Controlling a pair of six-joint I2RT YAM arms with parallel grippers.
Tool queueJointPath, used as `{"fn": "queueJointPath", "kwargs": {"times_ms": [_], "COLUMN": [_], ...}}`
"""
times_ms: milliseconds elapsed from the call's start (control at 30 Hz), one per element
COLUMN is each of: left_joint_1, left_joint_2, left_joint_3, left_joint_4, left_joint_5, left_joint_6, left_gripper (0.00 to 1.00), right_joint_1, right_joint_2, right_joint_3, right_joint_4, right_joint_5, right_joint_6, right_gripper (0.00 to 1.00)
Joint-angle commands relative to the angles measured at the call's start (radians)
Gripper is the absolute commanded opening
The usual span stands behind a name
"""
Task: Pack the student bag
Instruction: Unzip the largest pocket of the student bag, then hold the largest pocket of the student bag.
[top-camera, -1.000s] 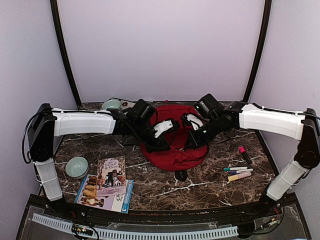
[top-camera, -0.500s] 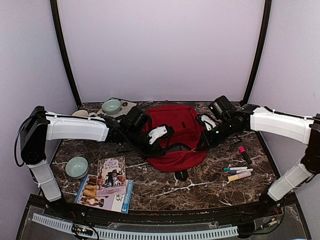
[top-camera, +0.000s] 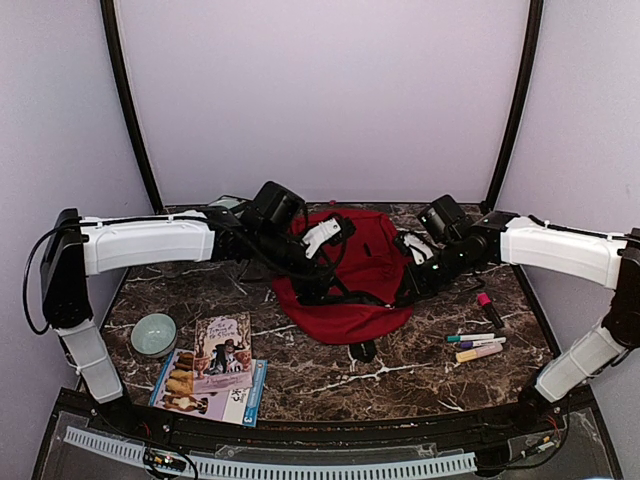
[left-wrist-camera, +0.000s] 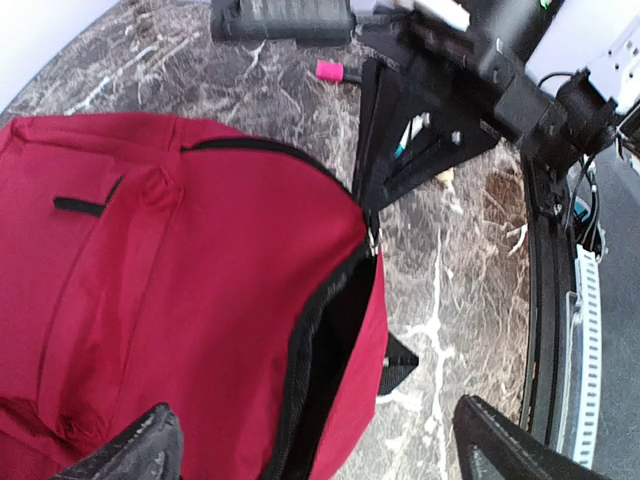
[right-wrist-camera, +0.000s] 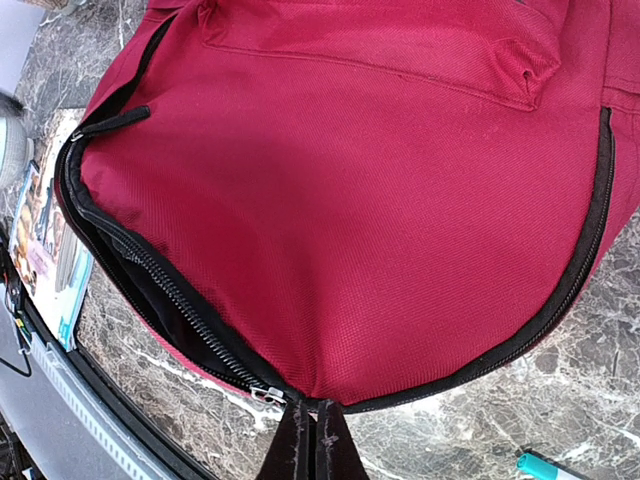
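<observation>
The student bag (top-camera: 350, 270), a large soft red fabric backpack, lies midway on the dark marbled surface (top-camera: 400, 370), its open zip mouth directly under the empty, wide-spread left pincer (left-wrist-camera: 315, 445). The right pincer (right-wrist-camera: 312, 435) is pinched tight on its zip rim.

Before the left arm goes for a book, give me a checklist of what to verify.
1. Main zipper of the student bag open: ok, black lining shows.
2. Right pincer shut on the bag's rim: ok.
3. Left pincer open and empty: ok.
4. Books uncovered on the table: ok.
5. Opening wide enough for a book: cannot tell.
6. Markers packed: not ok, they lie on the table.
</observation>
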Motion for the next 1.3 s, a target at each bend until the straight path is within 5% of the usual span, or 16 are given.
{"fn": "queueJointPath", "kwargs": {"times_ms": [0, 367, 700, 867, 1067, 1267], "left_joint_1": [0.001, -0.030, -0.067, -0.074, -0.084, -0.086], "left_joint_2": [0.037, 0.239, 0.277, 0.293, 0.296, 0.247], "left_joint_3": [0.075, 0.272, 0.267, 0.265, 0.273, 0.251], "left_joint_4": [-0.064, -0.156, -0.175, -0.139, -0.160, -0.166], "left_joint_5": [0.025, 0.025, 0.047, 0.037, 0.001, -0.059], "left_joint_6": [-0.044, 0.026, 0.142, 0.137, 0.143, 0.115], "left_gripper": [0.99, 0.87, 0.93, 0.73, 0.06, 0.00], "right_joint_1": [-0.007, -0.008, -0.008, -0.007, -0.007, -0.008], "right_joint_2": [-0.029, -0.025, -0.032, -0.034, -0.033, -0.030], "right_joint_3": [-0.020, -0.027, -0.018, -0.023, -0.022, -0.019], "right_joint_4": [0.018, 0.012, 0.000, -0.004, -0.006, -0.008], "right_joint_5": [0.000, 0.012, 0.027, 0.030, 0.032, 0.066], "right_joint_6": [0.009, -0.009, -0.014, -0.016, -0.013, 0.003], "right_gripper": [0.00, 0.00, 0.00, 0.00, 0.00, 0.00]}}
